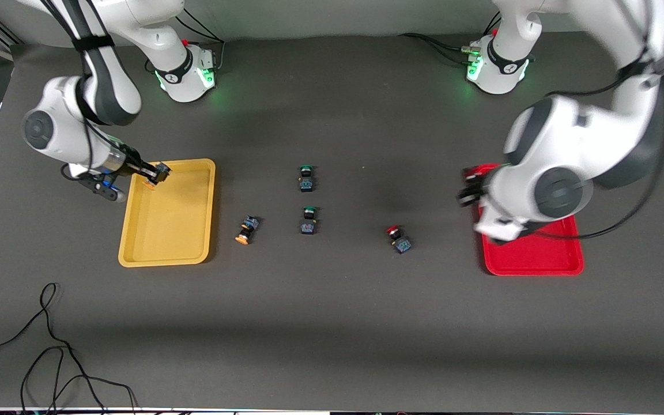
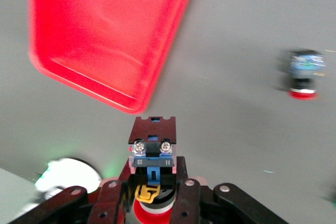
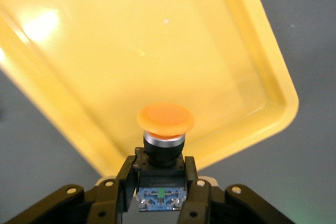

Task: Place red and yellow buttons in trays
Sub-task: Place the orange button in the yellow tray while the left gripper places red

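My right gripper is shut on a yellow-capped button and holds it over the rim of the yellow tray, at the corner nearest that arm; the tray also shows in the right wrist view. My left gripper is shut on a red-capped button just off a corner of the red tray, which also shows in the left wrist view. A second yellow button lies on the table beside the yellow tray. A second red button lies between the middle and the red tray, and shows in the left wrist view.
Two green-capped switches stand mid-table, one nearer the front camera than the other. A loose black cable lies near the table's front edge at the right arm's end. Both trays hold nothing that I can see.
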`<state>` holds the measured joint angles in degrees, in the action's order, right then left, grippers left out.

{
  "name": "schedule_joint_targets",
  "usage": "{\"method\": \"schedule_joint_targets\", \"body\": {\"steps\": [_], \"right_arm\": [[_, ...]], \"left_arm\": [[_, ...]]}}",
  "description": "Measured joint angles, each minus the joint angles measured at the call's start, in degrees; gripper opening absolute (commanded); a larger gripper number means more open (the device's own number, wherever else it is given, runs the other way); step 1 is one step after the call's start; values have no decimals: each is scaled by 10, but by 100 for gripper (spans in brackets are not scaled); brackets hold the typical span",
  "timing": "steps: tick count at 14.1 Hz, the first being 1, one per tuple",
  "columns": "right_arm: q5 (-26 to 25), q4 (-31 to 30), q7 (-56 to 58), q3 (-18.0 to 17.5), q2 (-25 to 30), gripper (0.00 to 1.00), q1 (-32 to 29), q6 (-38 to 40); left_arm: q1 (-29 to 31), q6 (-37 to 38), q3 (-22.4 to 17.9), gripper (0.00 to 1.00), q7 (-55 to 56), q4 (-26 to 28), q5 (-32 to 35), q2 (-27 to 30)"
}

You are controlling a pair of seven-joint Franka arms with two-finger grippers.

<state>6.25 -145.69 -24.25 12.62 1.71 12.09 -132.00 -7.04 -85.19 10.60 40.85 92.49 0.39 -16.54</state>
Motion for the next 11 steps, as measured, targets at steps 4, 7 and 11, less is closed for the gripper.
{"method": "schedule_joint_targets", "body": {"steps": [4,7,11], "right_arm": [[0,-5,1,-4,-79,34,5,-73],[0,-6,1,-4,-97,100,5,-96],[0,-3,1,-4,-93,100,5,-97]], "left_arm": [[96,-168,-3,0,-135,220,26,95],[114,-328,-3,0,-158,343,27,85],[113,-495,3,0,-158,398,36,24]]}}
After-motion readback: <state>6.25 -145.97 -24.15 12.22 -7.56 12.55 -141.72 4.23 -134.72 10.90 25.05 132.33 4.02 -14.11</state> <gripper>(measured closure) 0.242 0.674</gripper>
